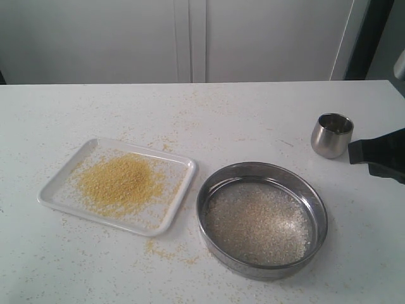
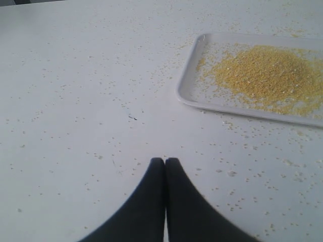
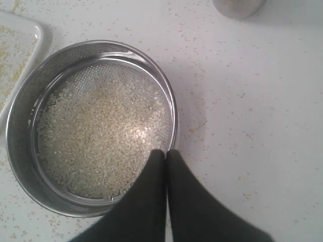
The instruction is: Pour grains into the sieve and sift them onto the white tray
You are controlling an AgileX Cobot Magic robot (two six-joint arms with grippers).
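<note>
Black fingers pressed flat together, with nothing between them: that is my left gripper [image 2: 165, 160], over the speckled white table [image 1: 253, 114] and well clear of the white tray [image 1: 66, 183]. Its tips do not touch the surface. My right gripper [image 3: 166, 152] is closed tight in the same way and also holds nothing. Its wrist camera looks down past the tips at the rim of the sieve [image 1: 266, 271]. In the exterior view it comes in from the right edge, just beside the small steel cup [image 1: 331, 136].

On the table, going left to right, the white tray lies at an angle with a heap of golden-yellow grains [image 1: 120, 183] in its middle and thinner scatter toward its rim. Just beside it, close but apart, the round steel sieve sits flat with a layer of paler grains [image 1: 259, 225] spread across its mesh. The steel cup stands upright behind the sieve, to the right. Loose grains dot the tabletop, thickest around the tray and in front of it. Behind the table are pale cabinet doors [image 1: 190, 38], and there is a dark strip at the far right.
</note>
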